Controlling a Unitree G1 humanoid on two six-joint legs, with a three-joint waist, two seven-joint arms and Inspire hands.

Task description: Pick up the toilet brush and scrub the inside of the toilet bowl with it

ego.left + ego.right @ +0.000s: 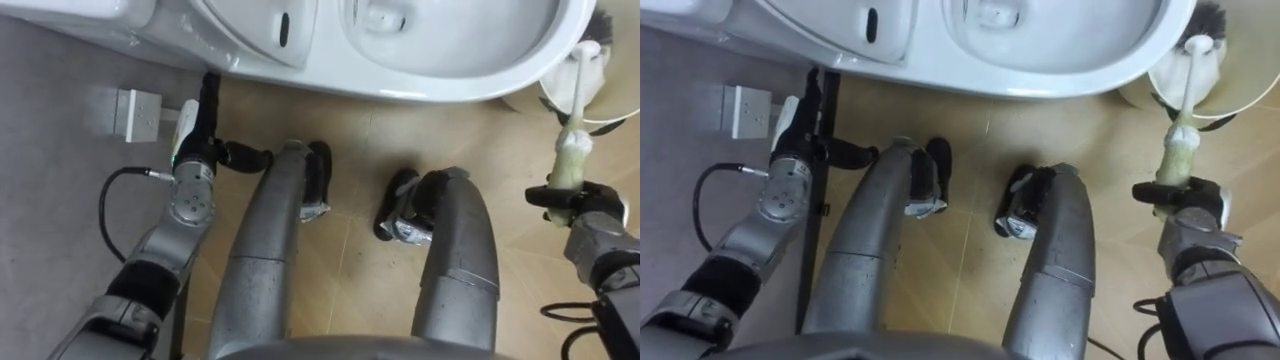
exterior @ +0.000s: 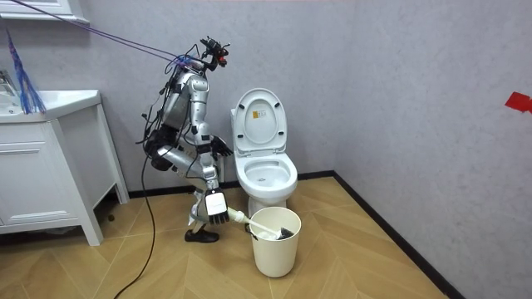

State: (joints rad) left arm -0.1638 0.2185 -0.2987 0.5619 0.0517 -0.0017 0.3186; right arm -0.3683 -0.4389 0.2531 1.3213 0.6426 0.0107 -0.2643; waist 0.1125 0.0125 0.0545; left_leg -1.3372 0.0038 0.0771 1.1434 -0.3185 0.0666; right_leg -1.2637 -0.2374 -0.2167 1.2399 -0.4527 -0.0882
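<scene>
We are looking down at a white toilet (image 1: 450, 80) of smooth, glossy ceramic, with a rounded oval bowl. In the room view its lid (image 2: 259, 119) is standing upright, and a pale label inside the lid is too small for us to read. The floor (image 1: 350, 150) is showing tan planks with a wood look, and the wall (image 1: 50, 150) beside it is plain grey with a small white square socket box (image 1: 135, 112) on it.

The right hand (image 1: 590, 205) is gripping the toilet brush (image 1: 570, 155), its fingers curling tightly around the thick cream grip. From the grip a thin white rod is rising to the dark bristle head (image 1: 598, 25), which is sitting inside a round cream bucket (image 2: 273, 249) on the floor, just beside the toilet.

The left hand (image 1: 205, 125) is holding nothing; its dark fingers are lying almost straight, pointing toward the toilet base, with the thumb spread aside.

In the room view the robot is bending forward beside the toilet, with a white cabinet (image 2: 50, 174) well apart on the room view's left.
</scene>
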